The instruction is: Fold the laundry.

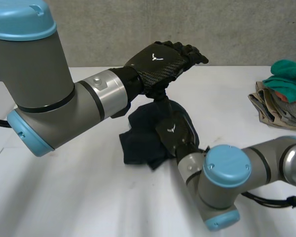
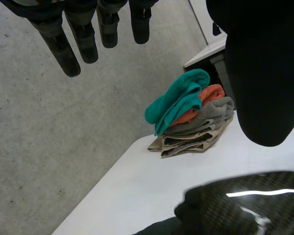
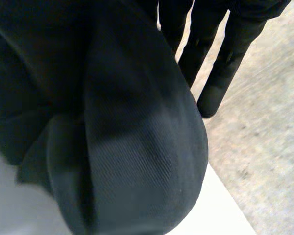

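Laundry item: dark navy cloth [image 1: 140, 140], soft, fine-ribbed weave, crumpled mid-worktop [image 1: 89, 197]. Left hand [image 1: 160, 59] above cloth, fingers straight, holding nothing. Right hand [image 1: 173, 132] on cloth, fingers bent round fabric bunched against palm. Folded stack [image 1: 281, 98] well apart from cloth.

Both arms: grey cylindrical joints, light-blue round caps. Left arm [image 1: 44, 94]: black ring seam round grey shell, silver cuff with small square pad just behind left hand [image 1: 160, 59]. Left hand: black, glossy carbon-weave back plate, white V-shaped logo, slim matte black fingers [image 2: 83, 41]. Right arm [image 1: 219, 195]: same build, two small holes in cap. Right hand [image 1: 175, 133]: matching carbon back, same white logo.
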`<action>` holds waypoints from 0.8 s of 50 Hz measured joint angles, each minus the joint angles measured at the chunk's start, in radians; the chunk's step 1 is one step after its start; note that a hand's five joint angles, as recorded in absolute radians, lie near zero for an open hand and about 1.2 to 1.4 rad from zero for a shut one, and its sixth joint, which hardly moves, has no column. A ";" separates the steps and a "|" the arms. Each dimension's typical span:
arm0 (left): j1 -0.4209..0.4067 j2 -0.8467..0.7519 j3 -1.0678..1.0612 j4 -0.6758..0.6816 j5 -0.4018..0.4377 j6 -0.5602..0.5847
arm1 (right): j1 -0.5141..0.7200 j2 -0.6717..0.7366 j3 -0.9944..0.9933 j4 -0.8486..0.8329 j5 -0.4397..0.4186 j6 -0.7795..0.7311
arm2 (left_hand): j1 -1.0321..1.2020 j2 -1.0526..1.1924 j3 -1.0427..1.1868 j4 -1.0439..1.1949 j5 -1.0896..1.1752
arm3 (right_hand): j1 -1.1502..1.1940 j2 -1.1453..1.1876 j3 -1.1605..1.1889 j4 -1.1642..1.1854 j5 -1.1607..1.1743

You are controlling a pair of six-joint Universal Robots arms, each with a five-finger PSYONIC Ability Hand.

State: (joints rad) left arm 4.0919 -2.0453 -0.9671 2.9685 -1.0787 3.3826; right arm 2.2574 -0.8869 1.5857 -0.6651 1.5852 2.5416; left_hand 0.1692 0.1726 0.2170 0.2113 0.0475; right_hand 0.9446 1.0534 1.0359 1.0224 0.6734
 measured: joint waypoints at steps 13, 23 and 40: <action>0.005 0.077 0.026 0.015 -0.018 -0.004 | -0.201 -0.175 -0.227 0.048 -0.113 0.164 | 0.000 0.000 0.000 0.000 0.000 | 0.097 0.094 0.098 0.172 0.238; 0.010 0.153 0.036 0.090 -0.041 -0.092 | -0.522 -0.257 -0.450 0.096 -0.245 0.319 | 0.000 0.000 0.000 0.000 0.000 | 0.097 0.097 0.105 0.176 0.251; 0.013 0.137 -0.024 0.103 -0.040 -0.123 | -1.069 0.113 -0.730 0.107 -0.711 0.722 | 0.000 0.000 0.000 0.000 0.000 | 0.097 0.101 0.112 0.181 0.251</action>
State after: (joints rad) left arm 4.1045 -1.9081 -0.9913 3.0713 -1.1186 3.2597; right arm 1.1888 -0.7737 0.8560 -0.5579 0.8744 3.2633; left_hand 0.1693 0.1726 0.2171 0.2114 0.0475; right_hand 1.0414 1.1548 1.1475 1.2034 0.9244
